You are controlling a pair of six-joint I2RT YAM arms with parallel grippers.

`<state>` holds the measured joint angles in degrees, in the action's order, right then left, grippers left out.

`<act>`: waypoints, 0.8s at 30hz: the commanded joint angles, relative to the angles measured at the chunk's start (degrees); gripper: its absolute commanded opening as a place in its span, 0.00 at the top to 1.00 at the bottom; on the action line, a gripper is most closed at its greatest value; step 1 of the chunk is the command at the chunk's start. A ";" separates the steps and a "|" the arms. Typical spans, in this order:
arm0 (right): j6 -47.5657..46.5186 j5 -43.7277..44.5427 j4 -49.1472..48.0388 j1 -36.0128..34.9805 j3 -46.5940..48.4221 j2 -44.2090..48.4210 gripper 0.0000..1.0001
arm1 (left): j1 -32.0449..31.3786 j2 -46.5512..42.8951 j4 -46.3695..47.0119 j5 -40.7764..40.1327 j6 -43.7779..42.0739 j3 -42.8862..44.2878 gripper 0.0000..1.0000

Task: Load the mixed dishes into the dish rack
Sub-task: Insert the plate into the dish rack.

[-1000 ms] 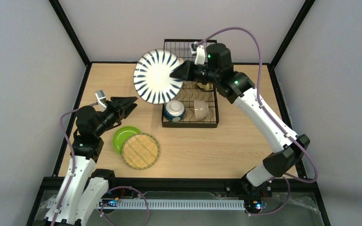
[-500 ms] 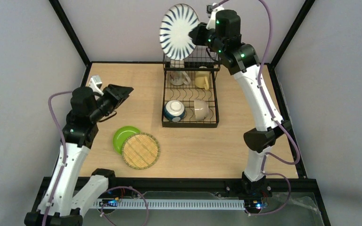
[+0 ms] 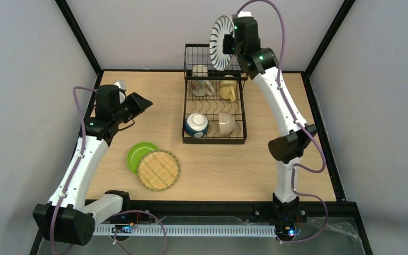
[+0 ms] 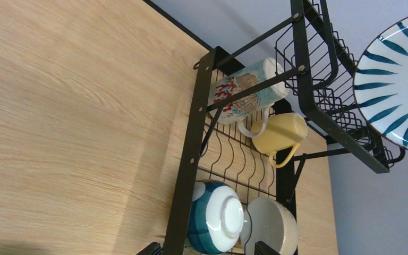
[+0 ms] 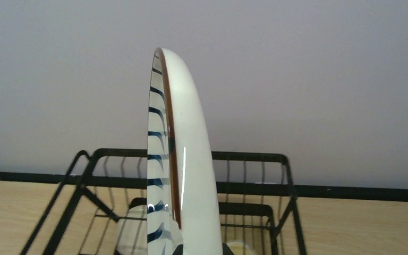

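White with dark stripes, the plate [image 3: 220, 42] hangs upright and edge-on above the far upper basket of the dish rack [image 3: 185, 114], pinched at its rim by the right gripper [image 3: 229, 45]. The left gripper [image 3: 141, 103] hovers wide open and empty. Done well, the plate probably keeps vertical, lines up with a free slot and descends slowly, released only once seated. Counted near to far: one woven yellow plate [image 3: 159, 170], one green plate [image 3: 137, 153], two bowls — blue bowl [image 3: 196, 125], cream bowl [image 3: 227, 123] — two mugs — patterned mug [image 3: 200, 73], yellow mug [image 3: 228, 91] — one striped plate.
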<state>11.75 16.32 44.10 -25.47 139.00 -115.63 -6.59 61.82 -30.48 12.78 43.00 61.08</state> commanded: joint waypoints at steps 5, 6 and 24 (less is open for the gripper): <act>-4.99 11.30 -11.09 0.43 1.47 1.95 1.00 | -0.18 -0.68 -0.37 -2.27 -3.48 -3.47 0.01; -5.51 12.12 -11.25 0.43 1.47 1.91 1.00 | -0.20 -0.84 -0.27 -2.25 -3.53 -4.22 0.01; -13.34 21.74 -22.27 0.43 -11.32 4.69 1.00 | -1.58 -3.75 -0.36 -3.06 -3.09 -11.51 0.01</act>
<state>0.60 34.96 32.93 -25.10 130.78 -115.15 -7.86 58.85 -30.44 10.85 40.62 50.65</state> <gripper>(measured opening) 0.180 0.989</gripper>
